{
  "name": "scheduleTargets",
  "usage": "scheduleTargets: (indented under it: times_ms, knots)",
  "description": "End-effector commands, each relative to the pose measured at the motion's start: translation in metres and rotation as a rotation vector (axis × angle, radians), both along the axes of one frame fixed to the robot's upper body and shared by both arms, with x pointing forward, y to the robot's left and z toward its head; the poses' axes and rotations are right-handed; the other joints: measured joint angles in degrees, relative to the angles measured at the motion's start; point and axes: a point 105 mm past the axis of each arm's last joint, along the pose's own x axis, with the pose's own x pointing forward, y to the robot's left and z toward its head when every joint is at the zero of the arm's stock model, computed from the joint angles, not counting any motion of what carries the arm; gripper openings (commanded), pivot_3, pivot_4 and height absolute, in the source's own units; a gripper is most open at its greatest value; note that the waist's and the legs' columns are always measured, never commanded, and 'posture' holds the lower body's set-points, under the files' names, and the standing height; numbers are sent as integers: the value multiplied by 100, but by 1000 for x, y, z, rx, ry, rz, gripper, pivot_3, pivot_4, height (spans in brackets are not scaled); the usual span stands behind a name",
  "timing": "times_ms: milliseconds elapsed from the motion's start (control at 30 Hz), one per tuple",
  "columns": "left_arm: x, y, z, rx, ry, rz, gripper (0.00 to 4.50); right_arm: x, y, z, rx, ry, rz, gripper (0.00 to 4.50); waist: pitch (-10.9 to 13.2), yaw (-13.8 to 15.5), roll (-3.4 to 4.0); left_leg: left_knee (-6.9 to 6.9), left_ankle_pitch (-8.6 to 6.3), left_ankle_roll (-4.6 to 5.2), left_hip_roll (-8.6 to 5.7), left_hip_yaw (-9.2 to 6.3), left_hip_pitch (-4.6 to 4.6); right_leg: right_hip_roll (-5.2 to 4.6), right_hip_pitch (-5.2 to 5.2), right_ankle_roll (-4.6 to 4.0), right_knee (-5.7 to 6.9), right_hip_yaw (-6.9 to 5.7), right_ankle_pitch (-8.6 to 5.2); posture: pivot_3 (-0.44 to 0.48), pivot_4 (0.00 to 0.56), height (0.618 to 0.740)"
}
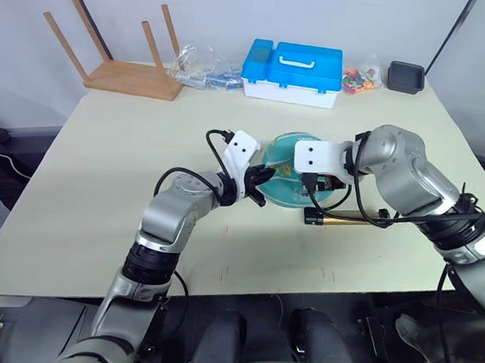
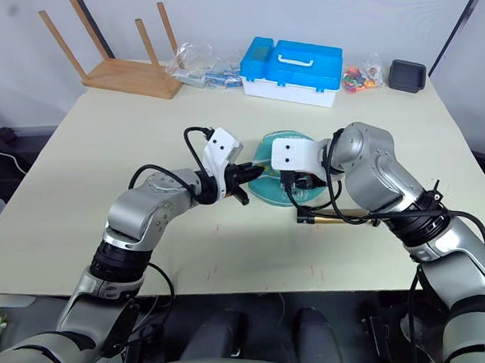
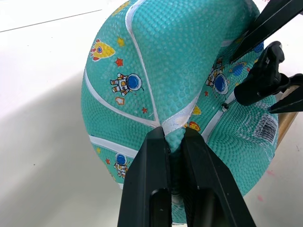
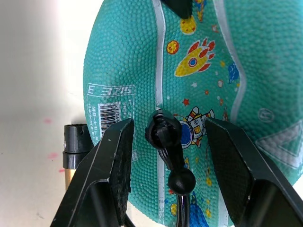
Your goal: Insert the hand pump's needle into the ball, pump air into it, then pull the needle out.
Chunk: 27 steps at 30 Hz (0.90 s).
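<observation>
Pinched between our left gripper's (image 3: 174, 146) two black fingers, a fold of the limp teal-turquoise pebbled rubber ball (image 3: 180, 71), with white seams and cartoon astronaut prints, is being held above the pale worktop (image 1: 104, 157); the ball is hanging slack and clearly deflated, over the middle of the worktop between our two arms.

Our right gripper (image 4: 168, 142) is hanging at the ball's other side with its fingers spread apart, grasping nothing that we can make out; the thin black hose with its small black fitting (image 4: 165, 135) is sitting between them, pressed against the ball's skin beside the barcode patch. The metal needle itself is hidden, so we are judging it as seated in the valve or just about to be, without certainty.

The slim bronze-gold cylindrical hand pump (image 1: 345, 221) with a black end cap is lying on the worktop just beside the ball, its handle untouched. We are reckoning pumping and needle withdrawal as both remaining.

Other items, all well apart at the far edge: a blue-lidded white plastic case (image 1: 293, 72), an upturned wooden stool (image 1: 130, 64), a clear bag of small parts (image 1: 202, 66), colourful trinkets (image 1: 361, 80), a black tray (image 1: 405, 76). Nothing is obstructing; the slack ball is the chief difficulty.
</observation>
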Motion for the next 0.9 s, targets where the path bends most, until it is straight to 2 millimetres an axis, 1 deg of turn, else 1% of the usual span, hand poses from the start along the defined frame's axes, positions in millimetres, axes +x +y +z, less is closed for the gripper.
scheduleTargets:
  times_ms: [33, 67, 200, 767, 867, 900]
  knots:
    - [-2, 7, -25, 54, 90, 26, 0, 0, 5, 14, -18, -47, 45, 2461, 0, 2, 0, 0, 0, 0, 0, 0, 0, 0, 0, 0, 0, 0, 0, 0, 150, 740]
    - [-2, 7, -25, 54, 90, 26, 0, 0, 5, 13, -27, -49, 54, 1932, 0, 3, 0, 0, 0, 0, 0, -1, 0, 0, 0, 0, 0, 0, 0, 0, 150, 740]
    - [-4, 7, -25, 53, 90, 25, 0, 0, 6, 13, -57, -70, 83, 1932, 0, 3, 0, 0, 0, 0, 0, -1, 0, 0, 0, 0, 0, -1, 0, 0, 150, 740]
    - [-4, 9, -26, 52, 93, 32, 0, 6, 6, 11, -88, -63, 83, 1932, 0, -2, 0, 1, 1, -2, 0, 0, 1, 0, 0, -1, 2, 1, 1, 0, 150, 740]
    - [-4, 9, -26, 52, 92, 34, 0, 7, 7, 11, -87, -62, 83, 1107, 0, -6, 0, 1, 1, -2, 0, 2, 1, 0, 0, -1, 2, 3, 1, 0, 150, 740]
    - [-4, 9, -26, 53, 92, 35, 0, 6, 8, 12, -86, -59, 84, 757, 0, -7, 0, 1, 1, -2, 0, 1, 1, 0, 0, -1, 2, 2, 1, 0, 150, 740]
